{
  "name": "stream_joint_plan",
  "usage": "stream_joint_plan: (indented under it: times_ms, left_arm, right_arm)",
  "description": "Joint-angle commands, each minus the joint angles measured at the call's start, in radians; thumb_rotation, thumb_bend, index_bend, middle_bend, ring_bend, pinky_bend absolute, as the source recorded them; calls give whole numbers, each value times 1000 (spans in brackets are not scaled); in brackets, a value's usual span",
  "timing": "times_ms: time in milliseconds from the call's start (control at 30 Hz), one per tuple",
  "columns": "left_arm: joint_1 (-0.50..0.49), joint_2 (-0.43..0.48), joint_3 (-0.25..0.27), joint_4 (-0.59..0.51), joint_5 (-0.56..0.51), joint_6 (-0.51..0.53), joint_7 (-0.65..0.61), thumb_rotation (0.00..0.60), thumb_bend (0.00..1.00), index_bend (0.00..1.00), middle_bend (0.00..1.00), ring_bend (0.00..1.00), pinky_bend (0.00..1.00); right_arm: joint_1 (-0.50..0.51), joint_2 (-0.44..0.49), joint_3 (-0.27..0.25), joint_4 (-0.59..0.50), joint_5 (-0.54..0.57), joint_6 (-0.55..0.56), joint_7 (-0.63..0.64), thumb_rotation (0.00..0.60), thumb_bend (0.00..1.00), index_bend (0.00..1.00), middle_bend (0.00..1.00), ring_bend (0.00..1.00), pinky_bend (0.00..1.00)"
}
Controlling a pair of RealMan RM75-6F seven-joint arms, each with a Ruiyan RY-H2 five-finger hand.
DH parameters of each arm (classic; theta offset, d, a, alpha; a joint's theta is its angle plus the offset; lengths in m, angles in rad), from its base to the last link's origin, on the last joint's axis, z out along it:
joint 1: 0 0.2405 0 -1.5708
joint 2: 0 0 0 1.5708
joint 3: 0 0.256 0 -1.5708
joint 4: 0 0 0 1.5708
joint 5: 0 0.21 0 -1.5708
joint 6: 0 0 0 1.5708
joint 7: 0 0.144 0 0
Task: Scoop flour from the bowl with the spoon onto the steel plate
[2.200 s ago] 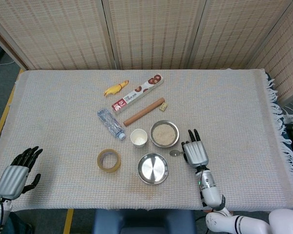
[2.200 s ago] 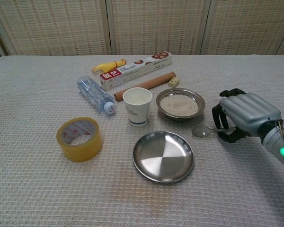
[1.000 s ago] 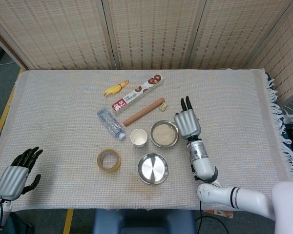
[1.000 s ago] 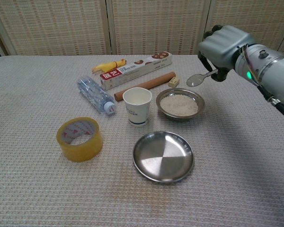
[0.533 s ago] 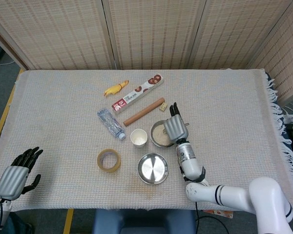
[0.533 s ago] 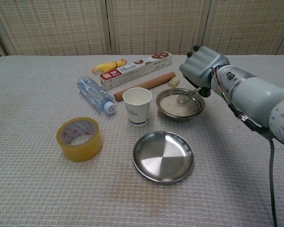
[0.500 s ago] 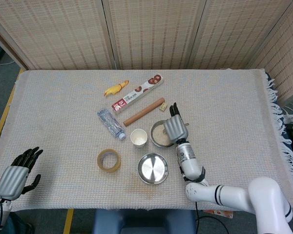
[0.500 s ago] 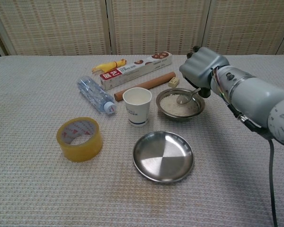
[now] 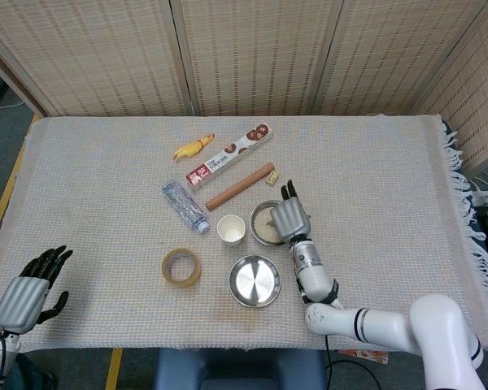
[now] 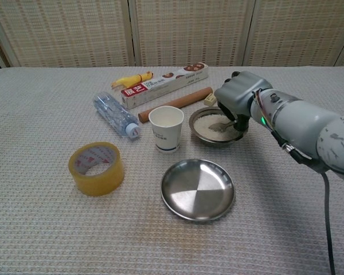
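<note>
Flour (image 10: pixel 209 124) fills the bowl (image 10: pixel 236 136) behind the steel plate (image 10: pixel 198 189), so my right hand (image 10: pixel 238 97), grasping the spoon (image 10: pixel 222 124), dips it in; my left hand (image 9: pixel 20 299) rests released.

No readable text: long box (image 10: pixel 164 78) has a red label w/ white chars plus small print, paper cup (image 10: pixel 166 128) has a blue mark near its base, tape roll (image 10: pixel 96 168) has faint red print, all too small/blurred to make out.
</note>
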State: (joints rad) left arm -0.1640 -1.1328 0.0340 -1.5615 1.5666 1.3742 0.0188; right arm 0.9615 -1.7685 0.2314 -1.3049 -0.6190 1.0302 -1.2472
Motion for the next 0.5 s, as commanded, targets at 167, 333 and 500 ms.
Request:
stream_joint_plan:
  times_ms: [167,333,500]
  left_arm:
    - [0,-1,-1,0,-3,0,3,600,448,0,0,41,162]
    - [-2,-2,-2,2,-7,-5,4,600,448,0,0,41,162]
    - [-3,-4,-3,2,-10,-9,9,600,448,0,0,40,162]
  right_arm:
    - [4,28,24,-39,37,-24,88,600,383,954,581,68,0]
    - [3,59,22,-61,41,-14,129,600,384,955,581,68,0]
    - [-15,86,27,-80,64,-25,201,600,384,955,583,68,0]
